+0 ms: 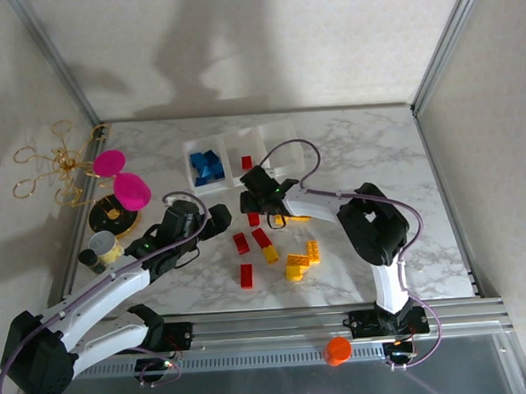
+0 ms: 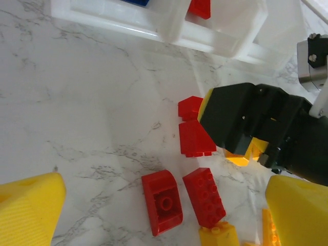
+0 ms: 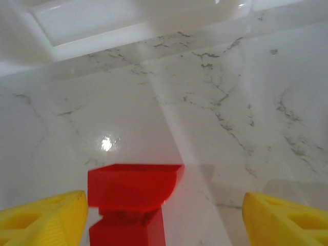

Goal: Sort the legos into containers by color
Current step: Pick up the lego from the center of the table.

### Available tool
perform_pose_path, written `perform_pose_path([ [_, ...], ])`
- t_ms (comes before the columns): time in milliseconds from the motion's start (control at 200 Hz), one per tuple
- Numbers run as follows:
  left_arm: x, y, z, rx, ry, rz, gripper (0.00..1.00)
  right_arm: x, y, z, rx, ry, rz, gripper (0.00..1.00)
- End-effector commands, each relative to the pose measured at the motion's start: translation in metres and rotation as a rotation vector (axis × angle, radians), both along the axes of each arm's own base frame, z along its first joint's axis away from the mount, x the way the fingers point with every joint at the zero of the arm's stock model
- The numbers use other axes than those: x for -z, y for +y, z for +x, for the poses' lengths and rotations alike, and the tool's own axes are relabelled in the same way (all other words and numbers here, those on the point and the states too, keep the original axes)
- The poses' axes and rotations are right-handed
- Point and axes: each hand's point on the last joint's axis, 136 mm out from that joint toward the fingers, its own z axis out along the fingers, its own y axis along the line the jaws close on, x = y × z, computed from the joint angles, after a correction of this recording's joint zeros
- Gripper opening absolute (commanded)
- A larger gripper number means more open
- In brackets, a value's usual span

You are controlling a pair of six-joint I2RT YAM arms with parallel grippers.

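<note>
The white tray (image 1: pixel 261 131) stands at the back, with blue legos (image 1: pixel 206 167) in its left compartment and one red lego (image 1: pixel 247 162) in the middle one. Loose red legos (image 1: pixel 241 243) and yellow legos (image 1: pixel 296 266) lie in front of it. My right gripper (image 1: pixel 250 200) is low over a red lego (image 3: pixel 130 187), open, with the brick between its fingers (image 3: pixel 41 220) and nearer the left one. My left gripper (image 1: pixel 218 219) is open, hovering beside two red legos (image 2: pixel 162 202), which lie on the table well below its fingers (image 2: pixel 31 210).
Two magenta discs (image 1: pixel 119 174) on a gold wire stand, a dark round base (image 1: pixel 114 217) and a small grey-and-yellow cup (image 1: pixel 103 245) crowd the left edge. An orange cap (image 1: pixel 338 350) sits on the front rail. The metal frame (image 1: pixel 433 61) bounds the table.
</note>
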Motion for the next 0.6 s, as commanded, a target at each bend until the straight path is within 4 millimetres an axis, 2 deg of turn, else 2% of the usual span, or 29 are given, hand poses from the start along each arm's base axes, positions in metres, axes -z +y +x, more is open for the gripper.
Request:
perform_pose_path([
  [0, 0.008, 0.008, -0.003, -0.039, 0.011, 0.019, 1.00, -0.001, 0.009, 0.007, 0.030, -0.033, -0.012, 0.76],
  [215, 0.012, 0.013, -0.004, -0.058, 0.011, 0.031, 1.00, 0.016, 0.015, 0.009, 0.007, -0.028, -0.055, 0.68],
  [481, 0.013, 0.014, -0.001, -0.071, 0.007, 0.032, 1.00, 0.017, 0.029, 0.009, -0.048, -0.043, -0.082, 0.60],
  [596, 0.014, 0.015, -0.001, -0.074, 0.008, 0.043, 1.00, 0.021, 0.028, 0.013, -0.040, -0.043, -0.113, 0.58],
])
